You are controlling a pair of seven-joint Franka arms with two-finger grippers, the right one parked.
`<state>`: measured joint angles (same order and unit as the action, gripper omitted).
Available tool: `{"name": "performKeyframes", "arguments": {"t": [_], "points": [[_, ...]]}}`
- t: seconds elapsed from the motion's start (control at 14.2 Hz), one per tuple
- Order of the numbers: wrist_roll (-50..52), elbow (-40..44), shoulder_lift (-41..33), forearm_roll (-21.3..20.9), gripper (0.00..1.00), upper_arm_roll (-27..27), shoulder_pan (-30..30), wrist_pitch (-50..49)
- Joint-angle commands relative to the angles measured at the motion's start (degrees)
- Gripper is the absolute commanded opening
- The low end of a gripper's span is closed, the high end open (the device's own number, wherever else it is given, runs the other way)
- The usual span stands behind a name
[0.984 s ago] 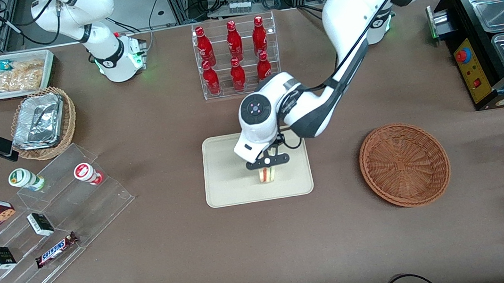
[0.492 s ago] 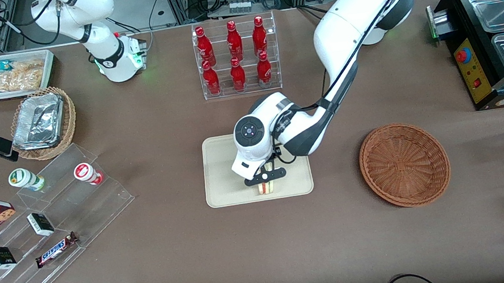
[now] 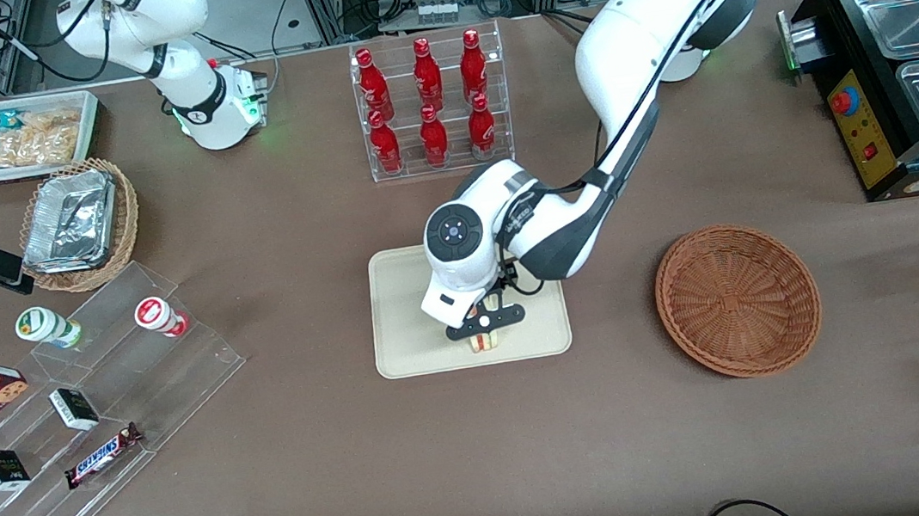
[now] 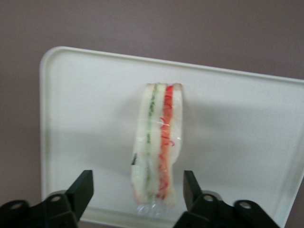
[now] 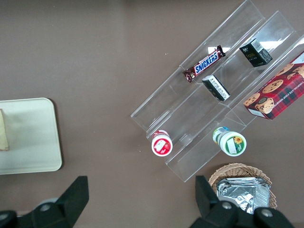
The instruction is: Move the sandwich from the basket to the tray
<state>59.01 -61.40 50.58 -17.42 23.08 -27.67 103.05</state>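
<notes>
The sandwich (image 3: 485, 342) (image 4: 158, 152) rests on the cream tray (image 3: 406, 325) (image 4: 85, 104), close to the tray's rim nearest the front camera, with its red and green filling edge facing up. My left gripper (image 3: 484, 324) (image 4: 137, 183) hangs just above it, open. Its black fingers (image 4: 83, 187) stand on either side of the sandwich with a gap on each side, touching nothing. The reddish-brown wicker basket (image 3: 737, 300) sits on the table toward the working arm's end and holds nothing. From the right wrist, the tray (image 5: 33, 137) and a sliver of the sandwich (image 5: 4, 130) show.
A clear rack of red bottles (image 3: 431, 101) stands farther from the camera than the tray. Acrylic steps with snacks (image 3: 87, 404), a small wicker basket of foil trays (image 3: 79, 223) and a white bin (image 3: 21, 135) lie toward the parked arm's end. A black food warmer (image 3: 899, 87) stands past the basket.
The gripper brought the sandwich nearer to the front camera. The sandwich now lies free between the fingers, and the arm's elbow has shifted.
</notes>
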Motion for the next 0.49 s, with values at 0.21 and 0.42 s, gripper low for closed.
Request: {"name": "performKeyframes", "arguments": {"t": [0.21,0.42], "points": [[-8.00,-15.19,-19.77,3.25,1.00,-0.05,12.69,-6.72],[-20.92,-26.28,-31.65,8.35,1.00,-0.05,21.93,-7.33]]}}
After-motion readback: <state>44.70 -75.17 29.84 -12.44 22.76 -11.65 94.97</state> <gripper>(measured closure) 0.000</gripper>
